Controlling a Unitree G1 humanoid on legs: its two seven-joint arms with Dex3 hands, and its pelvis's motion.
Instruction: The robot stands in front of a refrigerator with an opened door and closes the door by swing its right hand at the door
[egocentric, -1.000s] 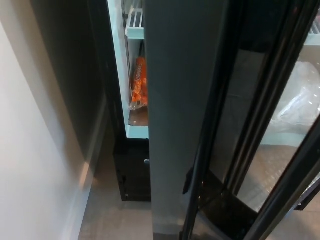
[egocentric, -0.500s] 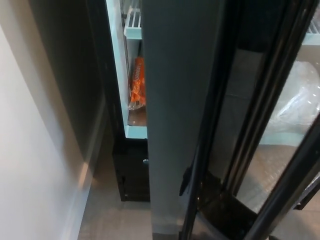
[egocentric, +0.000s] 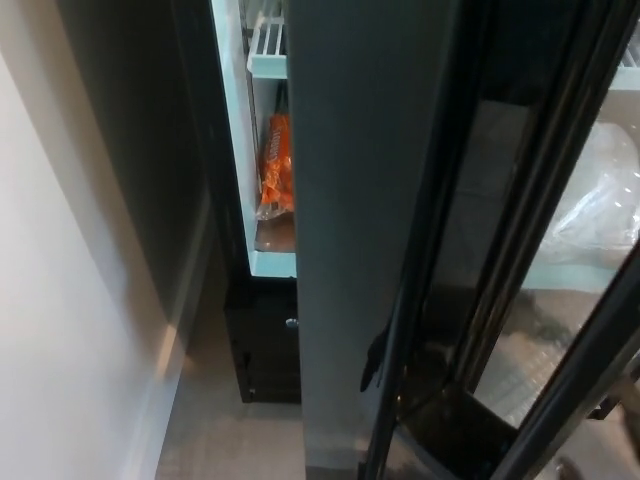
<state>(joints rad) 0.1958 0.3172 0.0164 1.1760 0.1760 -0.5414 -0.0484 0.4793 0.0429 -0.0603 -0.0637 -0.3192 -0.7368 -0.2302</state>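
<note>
The refrigerator door (egocentric: 365, 220) stands open, edge-on to me, as a tall grey slab down the middle of the head view, with its black frame and glass pane (egocentric: 500, 260) on the right. Behind it on the left I see the lit refrigerator interior (egocentric: 262, 150), with a white wire shelf (egocentric: 268, 42) and an orange packet (egocentric: 276, 165) on a lower shelf. Through the glass a crumpled clear plastic bag (egocentric: 605, 195) shows. The black fingers of one of my hands show low at the door's edge.
A pale wall (egocentric: 60, 330) runs down the left, leaving a narrow strip of grey floor (egocentric: 225, 430) beside the refrigerator's black base (egocentric: 262, 345). A blurred dark shape (egocentric: 628, 400) sits at the bottom right edge.
The picture has shifted only slightly, which is camera motion. The door stands in about the same place. A blurred dark shape has come in at the bottom right edge.
</note>
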